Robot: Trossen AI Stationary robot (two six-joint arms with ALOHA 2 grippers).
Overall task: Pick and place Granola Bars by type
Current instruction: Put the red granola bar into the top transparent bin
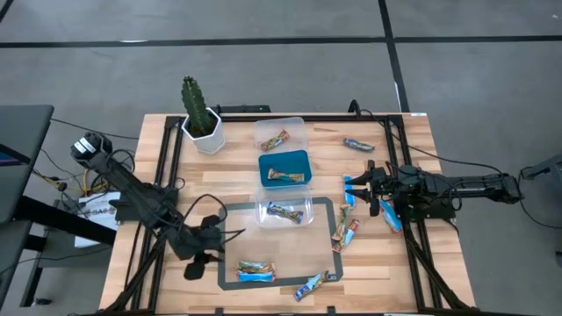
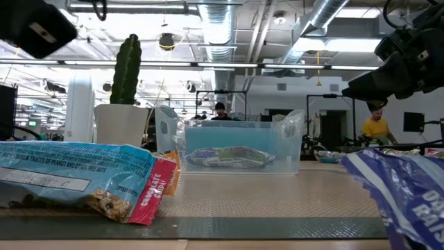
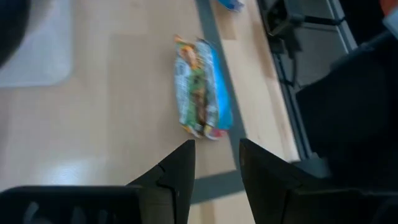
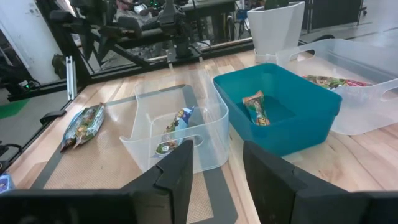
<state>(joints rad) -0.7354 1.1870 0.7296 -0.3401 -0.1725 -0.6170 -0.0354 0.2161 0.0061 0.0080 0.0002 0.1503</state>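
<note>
Several foil-wrapped granola bars lie about the table. A blue-and-green pair [image 1: 256,272] rests flat on the grey mat's near edge, also seen in the left wrist view [image 3: 202,87]. More bars lie at the right: [image 1: 347,233], [image 1: 391,213], [image 1: 358,144], [image 1: 314,285]. Each of the three tubs holds a bar: far clear tub [image 1: 281,136], blue tub [image 1: 284,168], near clear tub [image 1: 283,211]. My left gripper [image 1: 211,246] [image 3: 216,168] hovers open, left of the blue-and-green pair. My right gripper [image 1: 356,189] [image 4: 217,168] is open, right of the tubs, facing them.
A potted cactus [image 1: 200,118] stands at the far left of the table. Black rails run along both table sides [image 1: 162,167] [image 1: 395,158]. In the low view a bar [image 2: 83,180] lies close to the camera, and people show in the room behind.
</note>
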